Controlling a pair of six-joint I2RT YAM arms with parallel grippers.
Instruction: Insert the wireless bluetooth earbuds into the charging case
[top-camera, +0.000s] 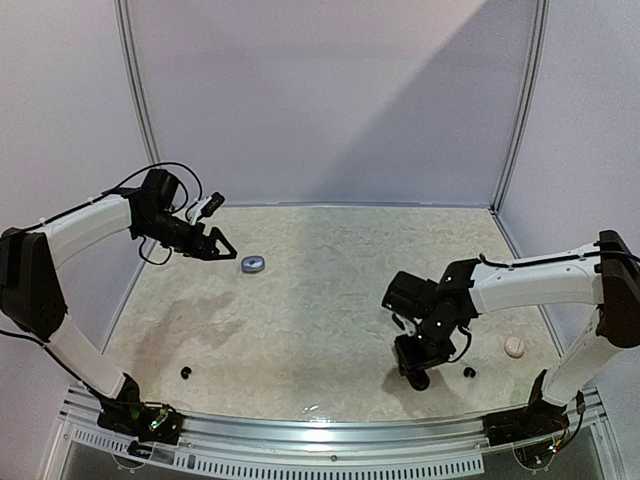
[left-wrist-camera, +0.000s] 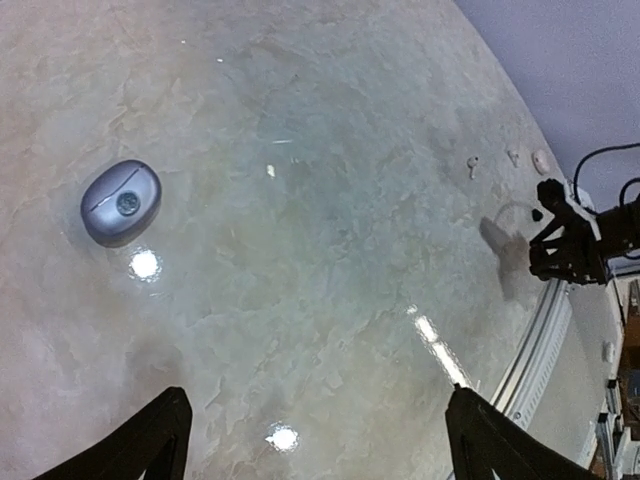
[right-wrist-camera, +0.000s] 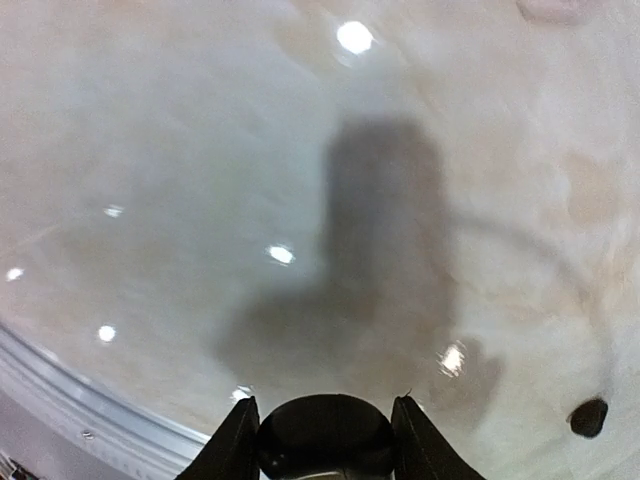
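A black charging case (right-wrist-camera: 325, 435), rounded and glossy, sits between the fingers of my right gripper (right-wrist-camera: 325, 403), which press on both of its sides low over the table near the front edge. One black earbud (right-wrist-camera: 588, 417) lies just to the right of it, and another black earbud (top-camera: 186, 372) lies at the front left. A grey closed case (left-wrist-camera: 120, 202) rests at the back left. My left gripper (left-wrist-camera: 318, 395) hovers open beside it, holding nothing. Two tiny white earbuds (left-wrist-camera: 472, 165) lie far off towards the right side.
A pinkish oval case (top-camera: 514, 346) lies at the right, near the right arm's base. The metal rail of the table's front edge (top-camera: 330, 430) runs just below the right gripper. Walls close the table on the left, back and right.
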